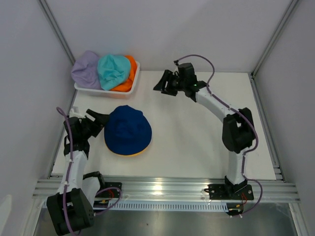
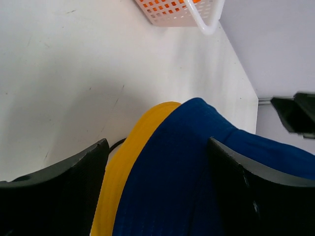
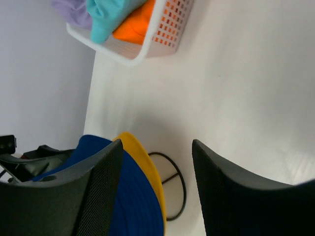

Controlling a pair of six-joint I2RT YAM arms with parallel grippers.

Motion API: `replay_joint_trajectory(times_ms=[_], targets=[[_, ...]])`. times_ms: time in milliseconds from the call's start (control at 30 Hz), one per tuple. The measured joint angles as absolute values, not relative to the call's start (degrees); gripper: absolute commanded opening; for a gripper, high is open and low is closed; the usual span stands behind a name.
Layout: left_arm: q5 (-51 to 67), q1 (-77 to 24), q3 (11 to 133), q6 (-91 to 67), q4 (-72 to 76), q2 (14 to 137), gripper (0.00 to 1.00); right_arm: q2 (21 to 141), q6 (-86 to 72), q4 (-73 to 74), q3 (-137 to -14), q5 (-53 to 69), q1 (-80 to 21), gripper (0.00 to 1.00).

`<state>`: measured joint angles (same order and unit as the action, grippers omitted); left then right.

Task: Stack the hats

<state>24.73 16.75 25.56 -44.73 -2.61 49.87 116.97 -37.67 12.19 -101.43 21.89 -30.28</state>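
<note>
Left of centre, a navy fabric bucket hat (image 1: 128, 129) is sitting on a yellow fabric bucket hat (image 2: 125, 162); left gripper (image 1: 103, 118) and right gripper (image 1: 160, 84) are hanging released, empty. Next is probably fetching the teal fabric hat (image 1: 112, 70) from the white mesh basket (image 1: 88, 89).

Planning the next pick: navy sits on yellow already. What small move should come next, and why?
Probably swing the right gripper toward the basket and the teal hat: its jaws are open and empty, and teal lies topmost there.

White tabletop (image 1: 197, 132) w/ plain grey walls (image 1: 162, 29) on 3 sides, alu posts (image 1: 57, 30) in corners, even light.
</note>
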Motion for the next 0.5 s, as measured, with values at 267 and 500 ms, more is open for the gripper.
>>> replay_joint_trajectory(times_ms=[267, 500], targets=[[27.6, 16.8, 21.5, -47.4, 7.6, 50.8, 0.69, 94.3, -43.7, 7.6, -73.5, 17.3, -31.2, 0.62], [28.8, 16.9, 20.4, -48.8, 10.3, 51.1, 0.39, 84.3, -55.0, -2.3, -51.7, 10.5, -38.0, 0.61]])
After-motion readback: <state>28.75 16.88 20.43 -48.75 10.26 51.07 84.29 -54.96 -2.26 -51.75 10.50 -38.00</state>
